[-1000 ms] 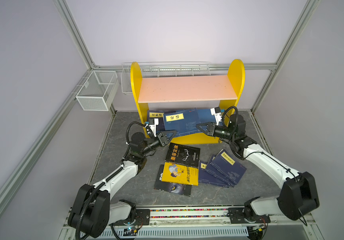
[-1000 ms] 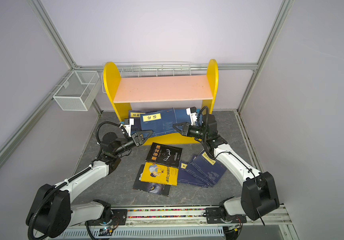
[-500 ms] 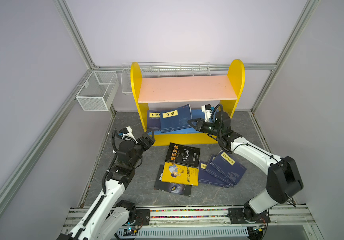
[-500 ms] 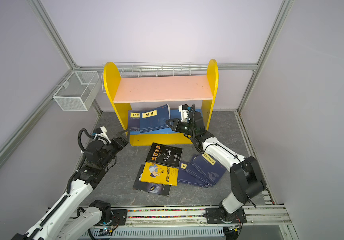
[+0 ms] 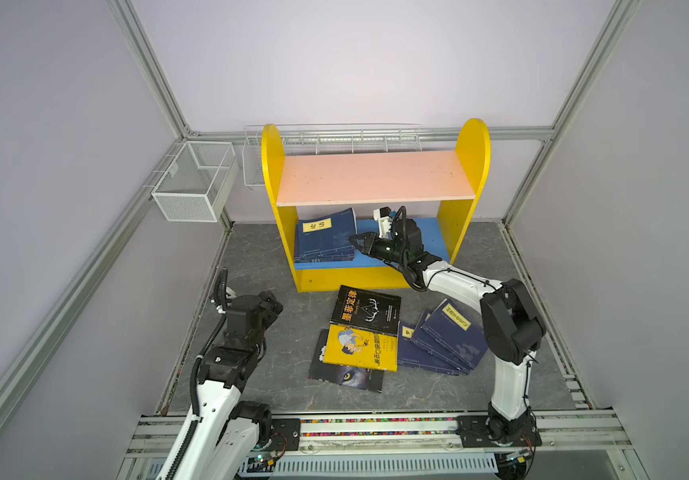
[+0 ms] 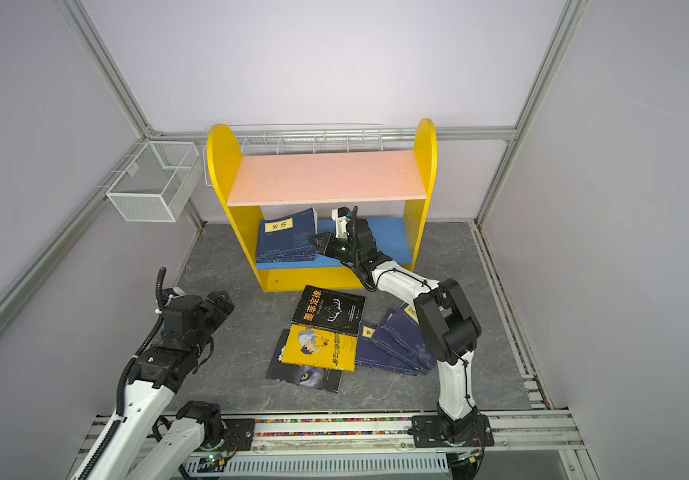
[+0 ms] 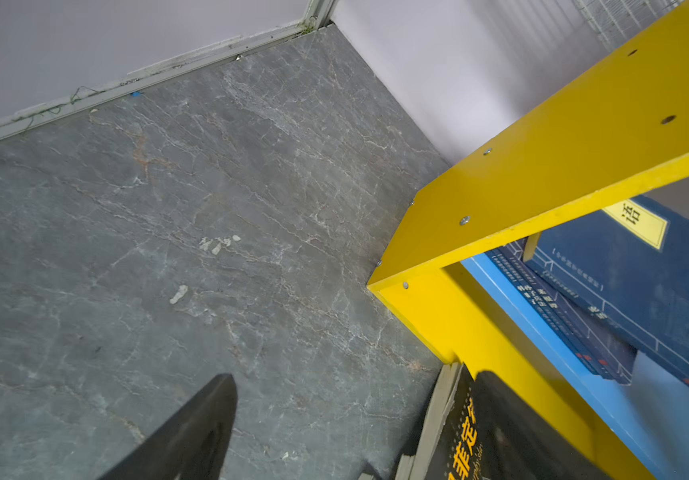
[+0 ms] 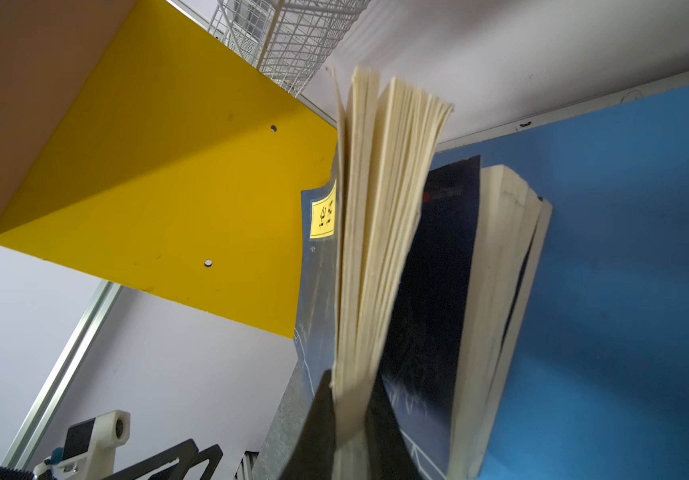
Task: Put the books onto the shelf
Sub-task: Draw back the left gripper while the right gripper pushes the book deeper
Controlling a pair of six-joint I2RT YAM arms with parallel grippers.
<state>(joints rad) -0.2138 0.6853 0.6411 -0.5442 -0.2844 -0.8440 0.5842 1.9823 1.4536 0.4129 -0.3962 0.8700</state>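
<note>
- Navy stack lies on shelf bottom board; right gripper clamped on its top book.
- Left gripper spread wide, empty.
- Floor pile awaits shelving.

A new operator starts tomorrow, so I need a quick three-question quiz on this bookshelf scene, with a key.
1. True or false: on the shelf, books lie on the pink upper board.
2. The right gripper is: A) open and empty; B) shut on the pages of a navy book over the blue lower board; C) shut on a mug.
3. Which book lies directly on the wolf-eye book?

Key: 1 false; 2 B; 3 the yellow cartoon-cover book.
</note>
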